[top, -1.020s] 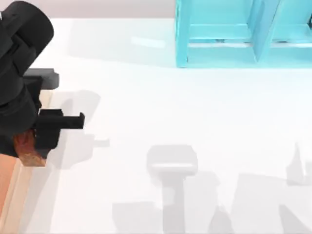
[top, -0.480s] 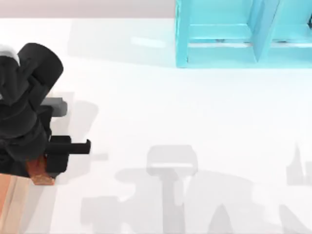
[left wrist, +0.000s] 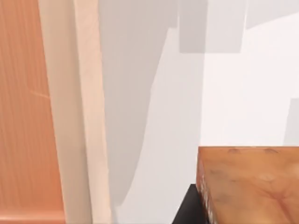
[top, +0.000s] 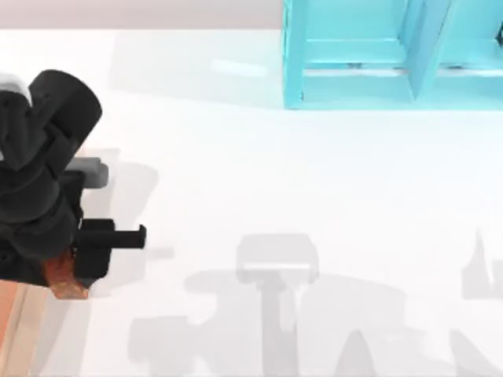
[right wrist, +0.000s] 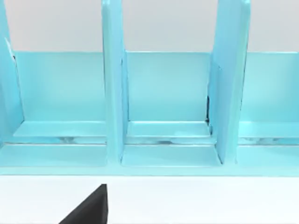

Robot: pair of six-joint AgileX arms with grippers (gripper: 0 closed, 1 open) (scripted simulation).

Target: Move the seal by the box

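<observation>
White table (top: 314, 181), cyan shelf unit (top: 393, 55) along its far edge; left claw (top: 78, 271) low at the table's left side, shut around the seal (top: 64, 279), reddish-brown block poking out beneath the black fingers (top: 110, 237); seal just beside the box (top: 12, 330), apart from its tan rim; right arm parked facing the shelf unit.

White table (top: 330, 181), box (top: 14, 322), cyan shelf (top: 385, 55)
</observation>
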